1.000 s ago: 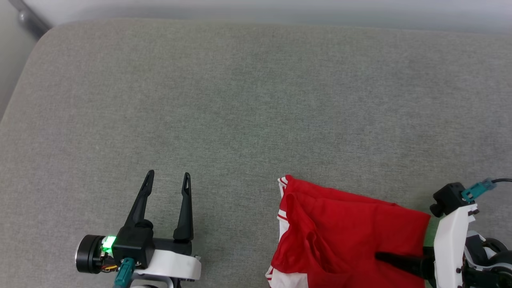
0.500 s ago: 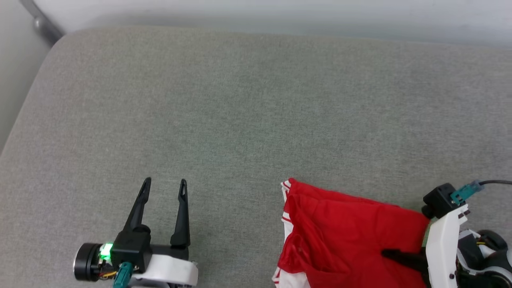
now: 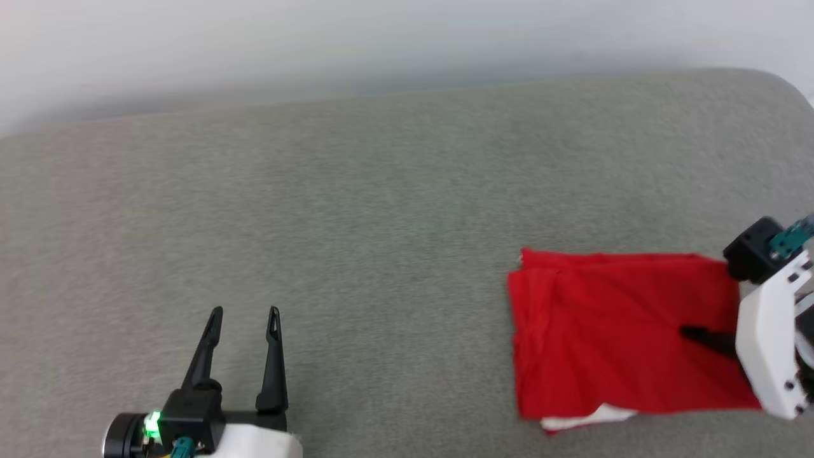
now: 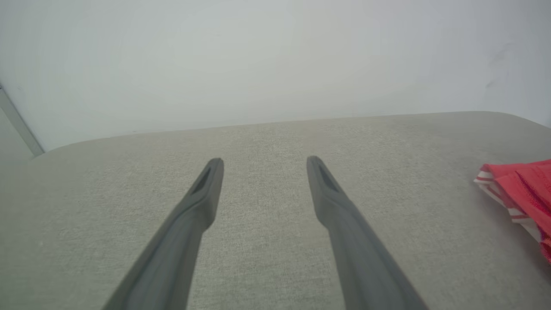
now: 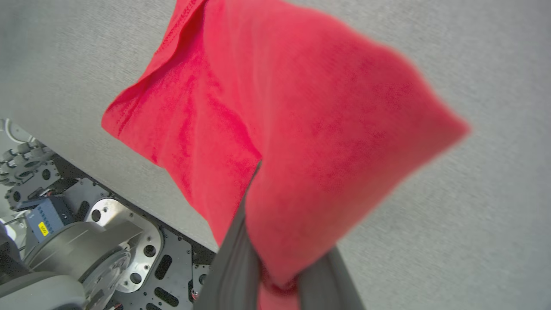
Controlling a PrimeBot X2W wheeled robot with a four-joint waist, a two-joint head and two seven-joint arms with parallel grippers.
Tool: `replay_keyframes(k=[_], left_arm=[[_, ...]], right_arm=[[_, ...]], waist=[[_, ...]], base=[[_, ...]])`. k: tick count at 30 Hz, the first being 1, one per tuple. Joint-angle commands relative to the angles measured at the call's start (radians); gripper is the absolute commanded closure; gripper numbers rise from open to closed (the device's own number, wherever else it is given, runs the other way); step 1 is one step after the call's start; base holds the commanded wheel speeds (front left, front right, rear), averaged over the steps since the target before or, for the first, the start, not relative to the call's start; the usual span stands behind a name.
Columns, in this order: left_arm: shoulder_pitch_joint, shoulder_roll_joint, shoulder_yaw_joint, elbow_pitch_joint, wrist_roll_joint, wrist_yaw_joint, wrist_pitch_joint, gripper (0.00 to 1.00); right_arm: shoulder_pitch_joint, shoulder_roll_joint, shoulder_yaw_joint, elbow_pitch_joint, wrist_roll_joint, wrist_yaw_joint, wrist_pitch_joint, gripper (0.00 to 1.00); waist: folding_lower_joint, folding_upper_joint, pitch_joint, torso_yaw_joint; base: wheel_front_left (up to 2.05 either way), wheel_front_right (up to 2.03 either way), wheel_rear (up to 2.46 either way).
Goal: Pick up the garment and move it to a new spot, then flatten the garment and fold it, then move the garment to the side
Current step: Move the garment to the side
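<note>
Shifting the garment (image 3: 610, 331) to the side looks like the step in hand, judging by its shape: a compact red rectangle, plain side up, at the right front of the grey cushion (image 3: 381, 210), with a white sleeve edge (image 3: 588, 416) peeping out under its near edge. The right gripper (image 3: 699, 335) is clamped on the garment. The right wrist view shows red cloth bunched between the two fingers (image 5: 232, 267), the rest fanning away from the pinch, and one far corner blurred. Cannot tell whether every layer is in the pinch. The left gripper (image 3: 244, 313) is held level, well above bare cushion at the left, jaws spread, grasping nothing, well apart from the garment. Its wrist view catches the striped trim (image 4: 499, 189) at the far right. Notes for doing it well: travel low and slow so the lower layers come along and the fold does not open. Pull in line with the fold rather than across it. Watch the white sleeve edge, likely the first layer to slip out. The cushion's front edge is near the cloth in the right wrist view, so steer away from it. Lay the stack flat before letting go, then back the fingers out without hooking cloth.
</note>
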Motion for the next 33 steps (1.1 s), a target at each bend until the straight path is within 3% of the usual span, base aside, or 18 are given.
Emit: replay_keyframes(k=[1,6,13,22,29,30,31,32,33], left_arm=[[-0.024,-0.001,0.002,-0.005,0.001,-0.006,-0.002,0.0],[-0.08,0.013,0.01,-0.019,0.024,-0.024,-0.002,0.0],[-0.152,0.04,0.017,-0.052,0.044,-0.041,-0.002,0.0],[-0.205,0.06,0.029,-0.112,0.044,-0.044,-0.002,0.0],[-0.229,0.061,0.027,-0.128,0.039,-0.043,-0.002,0.0],[-0.229,0.058,0.025,-0.126,0.038,-0.043,-0.002,0.0],[-0.227,0.056,0.023,-0.122,0.038,-0.042,-0.002,0.0],[-0.224,0.053,0.021,-0.116,0.037,-0.041,-0.002,0.0],[-0.218,0.051,0.021,-0.111,0.035,-0.04,-0.002,0.0]], right_arm=[[-0.033,-0.012,-0.007,0.008,-0.015,-0.001,0.001,1.0],[-0.107,-0.072,-0.038,0.089,-0.086,-0.001,-0.031,1.0],[-0.164,-0.108,-0.122,0.294,-0.202,-0.001,-0.098,1.0],[-0.217,-0.102,-0.318,0.534,-0.297,-0.001,-0.165,1.0],[-0.234,-0.067,-0.379,0.625,-0.37,-0.001,-0.212,1.0],[-0.235,-0.061,-0.387,0.637,-0.375,-0.001,-0.221,0.89],[-0.238,-0.055,-0.394,0.648,-0.387,-0.001,-0.236,0.38],[-0.241,-0.047,-0.4,0.661,-0.401,-0.001,-0.254,0.0],[-0.243,-0.038,-0.406,0.675,-0.409,-0.001,-0.268,0.0]], waist=[[0.0,-0.0001,0.046,-0.078],[0.0,-0.0001,0.148,-0.128],[0.0,-0.0001,0.272,-0.12],[0.0,-0.0001,0.39,-0.084],[0.0,-0.0001,0.413,-0.071],[0.0,-0.0001,0.406,-0.069],[0.0,-0.0001,0.396,-0.067],[0.0,-0.0001,0.38,-0.065],[0.0,-0.0001,0.364,-0.062]], base=[[0.0,0.0,0.0],[0.0,0.0,0.0],[0.0,0.0,0.0],[0.0,0.0,0.0],[0.0,0.0,0.0],[0.0,0.0,0.0],[0.0,0.0,0.0],[0.0,0.0,0.0],[0.0,0.0,0.0]])
